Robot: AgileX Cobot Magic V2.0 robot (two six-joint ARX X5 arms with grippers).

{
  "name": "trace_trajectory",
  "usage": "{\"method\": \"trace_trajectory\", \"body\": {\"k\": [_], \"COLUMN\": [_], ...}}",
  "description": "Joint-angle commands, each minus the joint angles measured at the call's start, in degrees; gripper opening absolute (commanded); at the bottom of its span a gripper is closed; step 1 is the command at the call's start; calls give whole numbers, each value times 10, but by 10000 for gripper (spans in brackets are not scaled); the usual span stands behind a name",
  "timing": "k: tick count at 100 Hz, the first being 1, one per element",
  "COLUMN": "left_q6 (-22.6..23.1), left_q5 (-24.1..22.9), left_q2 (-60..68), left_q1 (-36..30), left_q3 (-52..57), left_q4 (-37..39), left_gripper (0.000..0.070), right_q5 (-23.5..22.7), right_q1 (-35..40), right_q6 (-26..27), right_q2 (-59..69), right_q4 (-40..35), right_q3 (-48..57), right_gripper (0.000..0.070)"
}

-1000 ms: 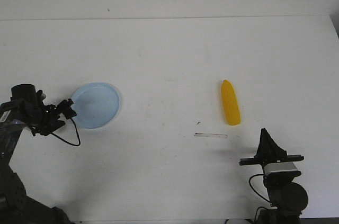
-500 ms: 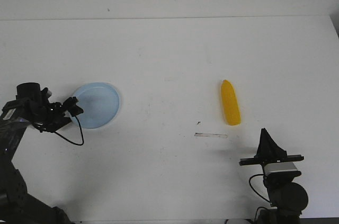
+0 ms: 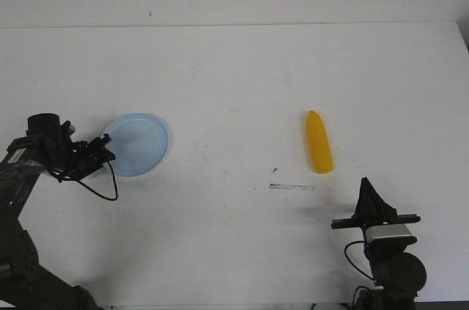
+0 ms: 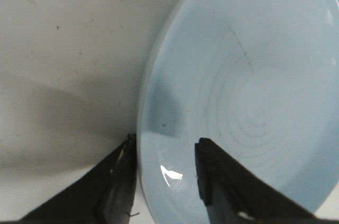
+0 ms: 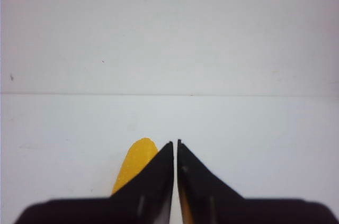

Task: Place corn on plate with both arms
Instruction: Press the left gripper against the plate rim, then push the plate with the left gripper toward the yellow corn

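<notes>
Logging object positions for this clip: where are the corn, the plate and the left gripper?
corn (image 3: 318,152), front view, middle of the cob.
plate (image 3: 146,150), front view, bare centre.
left gripper (image 4: 164,173), left wrist view, between fingertips straddling the plate rim.

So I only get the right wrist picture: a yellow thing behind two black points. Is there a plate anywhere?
Observer: Yes. The front view shows a pale blue plate over on the left side of the table, well apart from the corn.
Operator: Is anything on it?
Observer: No, it is bare, but the left gripper is open with one finger on each side of its rim.
Operator: And my black points, are they holding the yellow thing?
Observer: No. The right gripper is shut and empty; the front view shows the corn lying on the table ahead of it, untouched.
</notes>
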Motion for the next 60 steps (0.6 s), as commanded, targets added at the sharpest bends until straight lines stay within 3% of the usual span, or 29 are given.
{"method": "trace_trajectory", "body": {"k": [1, 9, 27, 45, 60], "left_q6": [2, 2, 2, 1, -3], "left_q5": [1, 1, 2, 48, 52], "left_q2": [15, 15, 15, 12, -4], "left_q1": [0, 0, -10, -25, -48], "left_q3": [5, 5, 5, 5, 5], "left_q4": [-2, -2, 0, 2, 2], "left_gripper": [95, 0, 0, 0, 0], "right_q5": [0, 0, 0, 0, 0], "right_q1": [0, 0, 0, 0, 0], "right_q6": [-3, -3, -3, -3, -3], "right_q2": [1, 1, 1, 1, 1], "right_q4": [6, 6, 6, 6, 6], "right_q3": [-1, -1, -1, -1, -1], "right_gripper": [15, 15, 15, 15, 15]}}
